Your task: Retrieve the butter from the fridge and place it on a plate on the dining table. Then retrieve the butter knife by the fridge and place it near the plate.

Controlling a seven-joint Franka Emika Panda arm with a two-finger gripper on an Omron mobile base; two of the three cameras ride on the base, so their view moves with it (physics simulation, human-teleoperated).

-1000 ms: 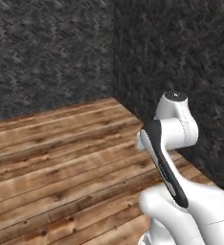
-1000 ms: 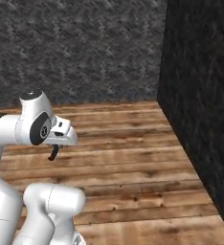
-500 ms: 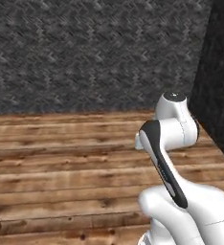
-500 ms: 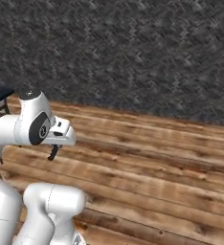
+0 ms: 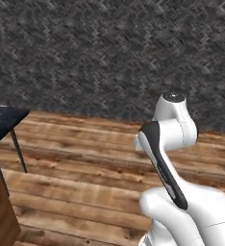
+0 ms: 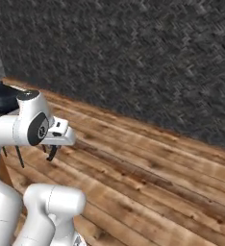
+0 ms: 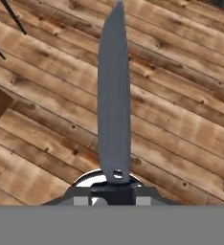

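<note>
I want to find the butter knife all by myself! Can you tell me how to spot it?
Start at the wooden plank floor under the dark wall. Above it, in the hand view, the pincer is shut on the butter knife. It is a long, flat, grey blade with a pointed tip, the only smooth grey shape against brown boards.

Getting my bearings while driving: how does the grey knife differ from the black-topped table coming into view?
The slim dark grey butter knife is carried in the shut hand, blade pointing away over the wooden floor; the black marble dining table stands on that floor. The knife is plain matte grey; the table's top is black and veined, its legs thin and dark. Both are dark.
</note>
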